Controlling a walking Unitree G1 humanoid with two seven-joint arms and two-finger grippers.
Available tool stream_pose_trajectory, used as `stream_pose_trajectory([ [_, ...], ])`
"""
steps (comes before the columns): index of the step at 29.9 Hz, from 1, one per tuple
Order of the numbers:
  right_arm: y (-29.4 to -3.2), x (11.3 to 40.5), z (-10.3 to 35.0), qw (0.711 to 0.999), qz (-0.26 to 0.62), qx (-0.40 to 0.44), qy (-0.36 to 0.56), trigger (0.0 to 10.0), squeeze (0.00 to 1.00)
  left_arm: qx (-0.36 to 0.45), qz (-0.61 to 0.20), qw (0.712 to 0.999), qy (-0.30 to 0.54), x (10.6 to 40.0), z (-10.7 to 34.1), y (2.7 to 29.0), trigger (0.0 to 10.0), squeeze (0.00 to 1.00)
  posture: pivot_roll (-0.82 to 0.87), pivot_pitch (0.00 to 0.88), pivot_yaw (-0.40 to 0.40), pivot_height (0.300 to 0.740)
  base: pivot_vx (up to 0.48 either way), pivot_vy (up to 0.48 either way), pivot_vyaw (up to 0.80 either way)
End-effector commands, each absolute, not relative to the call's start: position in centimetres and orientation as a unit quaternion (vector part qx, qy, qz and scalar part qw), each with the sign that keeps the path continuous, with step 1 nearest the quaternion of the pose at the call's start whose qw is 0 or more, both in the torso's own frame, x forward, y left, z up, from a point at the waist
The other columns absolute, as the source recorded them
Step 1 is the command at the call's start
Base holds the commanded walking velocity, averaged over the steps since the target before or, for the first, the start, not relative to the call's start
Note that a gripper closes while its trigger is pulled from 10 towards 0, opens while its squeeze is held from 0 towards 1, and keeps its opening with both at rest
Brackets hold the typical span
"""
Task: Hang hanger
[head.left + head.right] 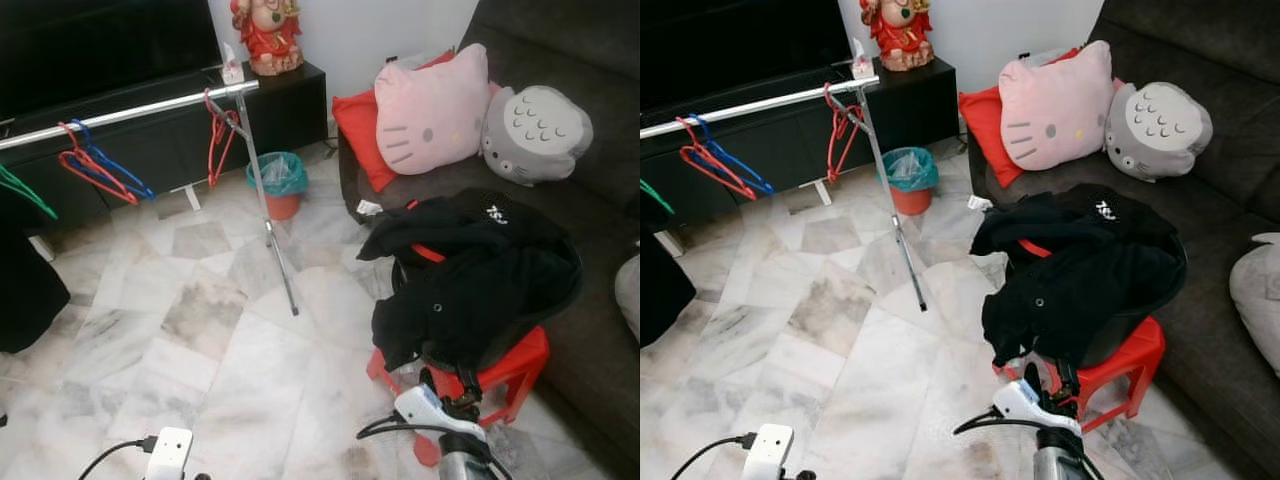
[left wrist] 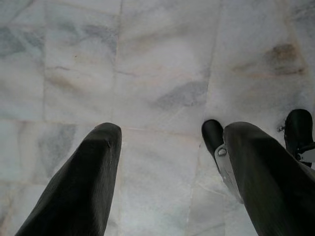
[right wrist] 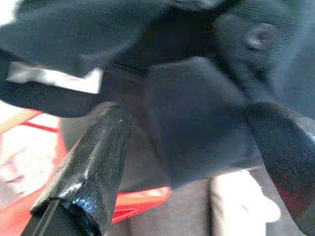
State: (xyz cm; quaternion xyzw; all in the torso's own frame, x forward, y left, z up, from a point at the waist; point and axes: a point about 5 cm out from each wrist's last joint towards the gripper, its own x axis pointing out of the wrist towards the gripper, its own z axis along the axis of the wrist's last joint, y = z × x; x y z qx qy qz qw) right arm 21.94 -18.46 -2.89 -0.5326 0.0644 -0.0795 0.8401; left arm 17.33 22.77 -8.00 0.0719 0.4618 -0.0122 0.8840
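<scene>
A silver clothes rail (image 1: 130,110) crosses the upper left, carrying red hangers (image 1: 95,168), a blue one (image 1: 118,172), a green one (image 1: 25,195) and another red hanger (image 1: 220,130) near its end post. A black garment (image 1: 470,280) lies heaped on a red stool (image 1: 525,360); a red strip (image 1: 428,252) shows among its folds. My right gripper (image 1: 455,382) is low at the stool's front edge, right under the garment, open, with the black cloth (image 3: 197,83) just ahead of its fingers. My left gripper (image 2: 170,132) hangs open over the marble floor, holding nothing.
The rail's slanted leg (image 1: 275,240) reaches onto the marble floor (image 1: 200,330). A teal-lined bin (image 1: 278,182) stands by the black TV cabinet (image 1: 290,105). The dark sofa (image 1: 590,250) on the right holds a pink cushion (image 1: 430,110), a grey one (image 1: 535,130) and a red one (image 1: 358,130).
</scene>
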Motion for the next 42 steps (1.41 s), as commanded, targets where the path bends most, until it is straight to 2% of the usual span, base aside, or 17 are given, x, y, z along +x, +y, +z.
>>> stream_pose_trajectory([
  [1, -18.8, 22.1, -2.6, 0.837, -0.099, -0.536, 0.054, 10.0, 0.0, 0.076, -0.012, 0.881, 0.467, 17.1, -8.1, 23.1, 10.0, 0.0, -0.14, 0.0, 0.094, 0.74, 0.0, 0.0, 0.0],
  [11, -19.2, 22.2, -2.2, 0.834, -0.121, -0.537, 0.043, 10.0, 0.0, 0.076, -0.014, 0.88, 0.468, 17.0, -8.1, 23.0, 10.0, 0.0, -0.14, 0.0, 0.097, 0.74, 0.0, 0.0, 0.0],
  [16, -19.0, 23.3, -0.4, 0.829, -0.142, -0.54, -0.012, 10.0, 0.0, 0.077, -0.015, 0.88, 0.468, 17.0, -8.1, 23.1, 10.0, 0.0, -0.14, 0.0, 0.101, 0.74, 0.0, 0.0, 0.0],
  [27, -20.3, 23.4, 2.0, 0.821, -0.186, -0.537, -0.05, 10.0, 0.0, 0.079, -0.015, 0.88, 0.469, 17.0, -8.1, 23.2, 10.0, 0.0, -0.15, 0.0, 0.104, 0.74, 0.0, 0.0, 0.0],
  [30, -20.5, 23.1, 2.2, 0.826, -0.197, -0.527, -0.041, 10.0, 0.0, 0.079, -0.016, 0.879, 0.469, 17.0, -8.0, 23.2, 10.0, 0.0, -0.15, 0.0, 0.104, 0.74, 0.0, 0.0, 0.0],
  [33, -21.1, 22.1, 1.3, 0.843, -0.211, -0.494, 0.023, 10.0, 0.0, 0.077, -0.015, 0.879, 0.47, 17.0, -8.1, 23.2, 10.0, 0.0, -0.16, 0.0, 0.107, 0.74, 0.0, 0.0, 0.0],
  [42, -22.0, 20.5, -1.6, 0.864, -0.244, -0.41, 0.161, 10.0, 0.0, 0.081, -0.015, 0.879, 0.47, 16.9, -8.1, 23.3, 10.0, 0.0, -0.15, 0.0, 0.107, 0.74, 0.0, 0.0, 0.0],
])
